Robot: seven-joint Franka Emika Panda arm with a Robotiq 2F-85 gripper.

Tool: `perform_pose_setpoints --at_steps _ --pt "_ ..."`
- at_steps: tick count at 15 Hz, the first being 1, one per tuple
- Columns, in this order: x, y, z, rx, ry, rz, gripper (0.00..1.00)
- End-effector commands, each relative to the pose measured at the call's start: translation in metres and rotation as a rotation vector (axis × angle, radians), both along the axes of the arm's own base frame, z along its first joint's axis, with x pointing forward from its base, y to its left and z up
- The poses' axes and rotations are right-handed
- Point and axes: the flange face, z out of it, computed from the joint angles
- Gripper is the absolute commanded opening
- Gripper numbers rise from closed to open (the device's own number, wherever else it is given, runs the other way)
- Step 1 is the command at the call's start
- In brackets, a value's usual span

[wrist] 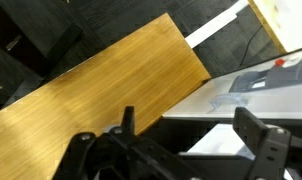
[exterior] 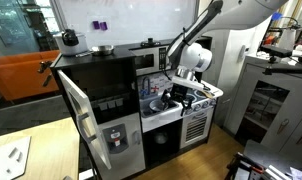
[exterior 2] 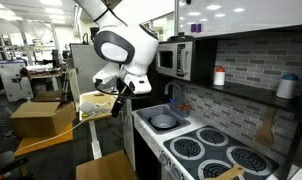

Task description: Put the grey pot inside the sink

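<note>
In an exterior view the sink [exterior 2: 151, 113] is a rectangular basin in the white counter, left of the stove. A dark grey round vessel [exterior 2: 163, 122] lies in it; I cannot tell if it is the grey pot. Another small grey pot-like vessel [exterior: 103, 48] stands on top of the black cabinet. My gripper [exterior 2: 119, 104] hangs beside the counter's end, above the wooden floor panel, clear of the sink. It also shows in another exterior view [exterior: 177, 97]. In the wrist view the gripper [wrist: 196, 140] is open with nothing between its fingers.
A wooden floor panel [wrist: 91, 90] lies below the gripper, next to the white counter edge [wrist: 221, 105]. A microwave [exterior 2: 172, 58] sits above the sink and stove burners [exterior 2: 206, 145] to its right. The cabinet door [exterior: 79, 110] stands open. A kettle [exterior: 69, 40] is on the cabinet top.
</note>
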Motion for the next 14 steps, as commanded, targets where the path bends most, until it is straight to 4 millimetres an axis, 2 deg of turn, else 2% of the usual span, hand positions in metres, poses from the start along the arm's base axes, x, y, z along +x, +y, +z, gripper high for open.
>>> perform_pose_setpoints --at_steps 1,5,12,13,14 --pt "-0.026 0.006 0.014 -0.069 0.001 0.192 1.00" --pt "-0.051 0.004 0.026 -0.205 0.004 0.383 1.00" --pt "-0.101 -0.012 0.039 -0.466 0.002 0.681 1.00" --pt "-0.105 -0.015 0.039 -0.507 -0.008 0.717 1.00" --pt "-0.095 -0.015 0.035 -0.450 0.038 0.655 1.00"
